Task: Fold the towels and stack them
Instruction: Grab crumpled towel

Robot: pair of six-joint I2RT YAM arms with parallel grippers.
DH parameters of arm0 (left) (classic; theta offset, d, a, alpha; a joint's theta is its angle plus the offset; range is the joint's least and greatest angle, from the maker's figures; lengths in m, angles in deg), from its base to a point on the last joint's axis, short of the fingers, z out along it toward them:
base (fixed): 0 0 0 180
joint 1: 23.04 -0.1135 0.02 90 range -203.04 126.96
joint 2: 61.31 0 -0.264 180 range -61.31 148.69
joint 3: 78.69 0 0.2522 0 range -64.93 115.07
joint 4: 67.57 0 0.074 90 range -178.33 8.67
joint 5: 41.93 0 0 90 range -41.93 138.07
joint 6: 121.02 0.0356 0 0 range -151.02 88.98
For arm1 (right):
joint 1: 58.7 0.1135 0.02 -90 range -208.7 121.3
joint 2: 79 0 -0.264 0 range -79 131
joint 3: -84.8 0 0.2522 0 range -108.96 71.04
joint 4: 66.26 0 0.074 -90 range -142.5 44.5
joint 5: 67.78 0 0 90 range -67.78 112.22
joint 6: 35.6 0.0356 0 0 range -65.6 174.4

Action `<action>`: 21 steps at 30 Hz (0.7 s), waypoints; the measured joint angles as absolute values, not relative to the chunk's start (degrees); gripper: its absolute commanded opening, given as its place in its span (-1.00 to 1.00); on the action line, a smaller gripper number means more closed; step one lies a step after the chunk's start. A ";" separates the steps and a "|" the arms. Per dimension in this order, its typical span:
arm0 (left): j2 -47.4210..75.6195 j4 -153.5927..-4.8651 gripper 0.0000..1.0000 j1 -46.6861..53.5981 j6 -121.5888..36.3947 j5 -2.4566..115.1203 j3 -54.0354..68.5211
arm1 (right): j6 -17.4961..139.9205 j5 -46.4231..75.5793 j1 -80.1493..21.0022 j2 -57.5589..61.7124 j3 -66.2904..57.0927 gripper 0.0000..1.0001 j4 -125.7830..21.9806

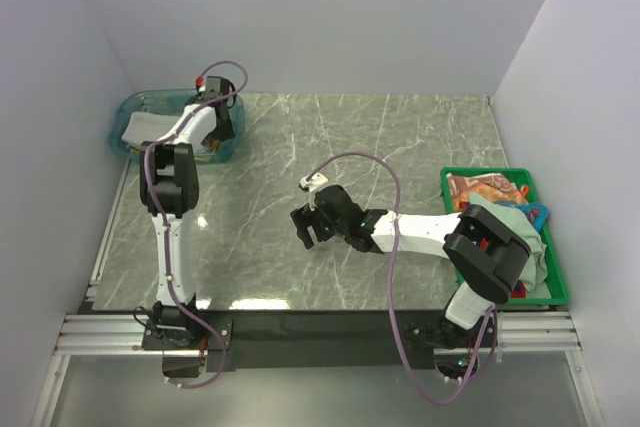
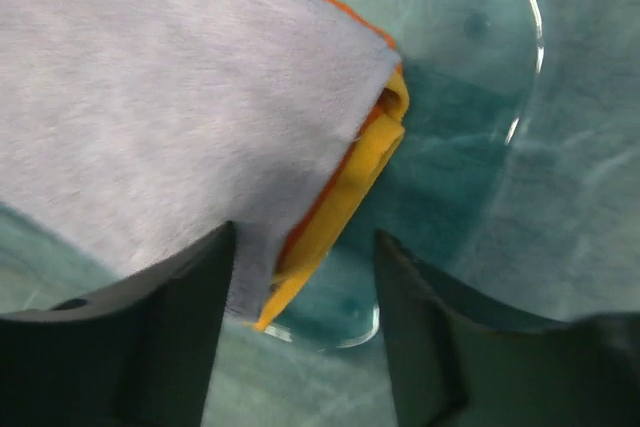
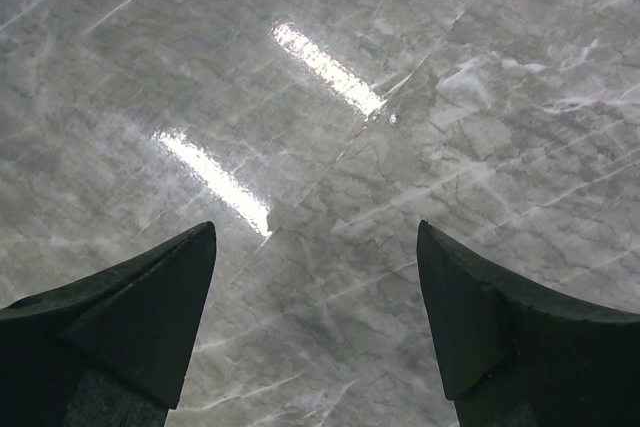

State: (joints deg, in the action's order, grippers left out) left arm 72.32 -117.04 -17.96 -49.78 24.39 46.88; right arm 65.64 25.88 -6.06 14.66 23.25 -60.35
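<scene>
The loose towels (image 1: 492,190) lie in the green crate (image 1: 556,292), and the right gripper (image 1: 302,230), jaws apart over the table (image 3: 330,147) left of the crate, is nearer them than the left gripper (image 2: 300,327), also apart over folded towels (image 2: 170,97) far left of it.

No legible text or markings

At my left, a folded grey-white towel (image 2: 170,97) lies flat atop an orange towel (image 2: 352,185) inside the teal tub (image 2: 480,27). At my right, an orange-brown towel (image 1: 482,188) and a pale green towel (image 1: 522,221) are heaped in the green crate (image 1: 556,282).
</scene>
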 measured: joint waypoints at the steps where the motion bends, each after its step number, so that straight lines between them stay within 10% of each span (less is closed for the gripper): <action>1: 71.70 -117.58 0.43 -18.01 -50.11 24.85 46.88 | 65.62 26.08 -6.06 14.64 23.25 0.76 -60.33; 11: 47.33 -119.48 0.73 -18.07 -53.15 29.18 44.63 | 65.47 33.77 -6.08 7.60 16.91 0.83 -50.85; 21: 4.32 -112.03 0.96 -17.98 -56.62 41.59 7.61 | 73.29 59.23 -12.22 -6.36 12.40 1.00 -34.48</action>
State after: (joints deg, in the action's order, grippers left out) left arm 4.32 -112.03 -17.98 -56.62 41.59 7.61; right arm 73.29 59.23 -12.22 -6.36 12.40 -34.48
